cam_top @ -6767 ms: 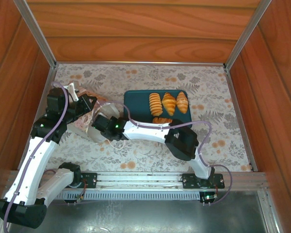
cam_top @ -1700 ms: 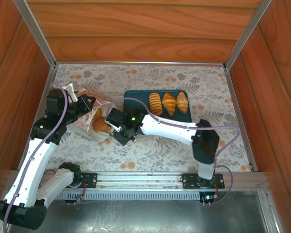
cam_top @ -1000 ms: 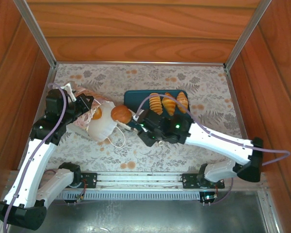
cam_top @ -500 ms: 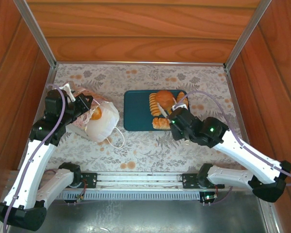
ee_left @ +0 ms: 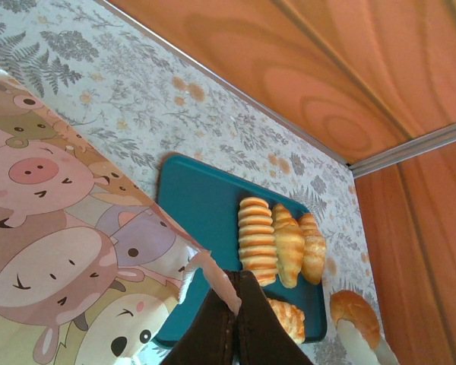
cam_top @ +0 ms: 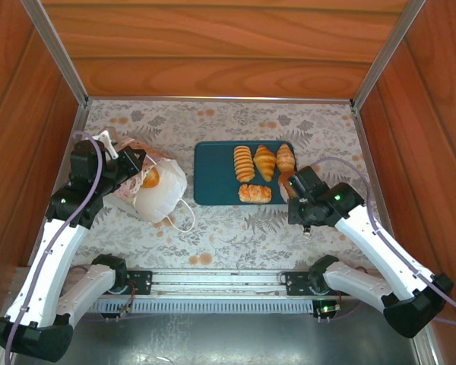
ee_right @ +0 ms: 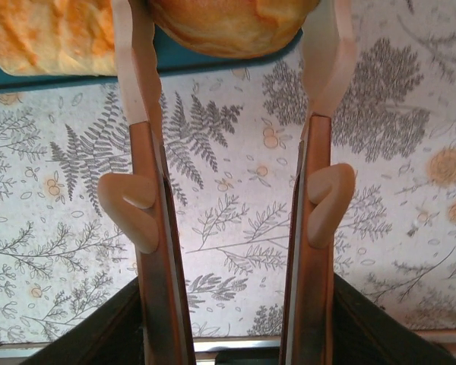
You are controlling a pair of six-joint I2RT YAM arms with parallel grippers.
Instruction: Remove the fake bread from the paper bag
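Top view: a second ago the round bun (cam_top: 286, 184) was just beside the paper bag (cam_top: 163, 199). Now the right pincer (cam_top: 291, 185) grips it at the tray's (cam_top: 213, 182) right edge, by the near-right corner. It's out of the bag but not released. We see an orange piece (cam_top: 150, 177) left in the bag mouth.

Left wrist: left pincer (ee_left: 234, 280) clenched on the bag rim.

Right wrist: bun (ee_right: 228, 23) clamped over the tray edge (ee_right: 61, 78).

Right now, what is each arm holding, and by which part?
Right gripper: a round bun, clamped by its sides between its fingers. Left gripper: shut on the paper bag, pinching an edge of its patterned paper.
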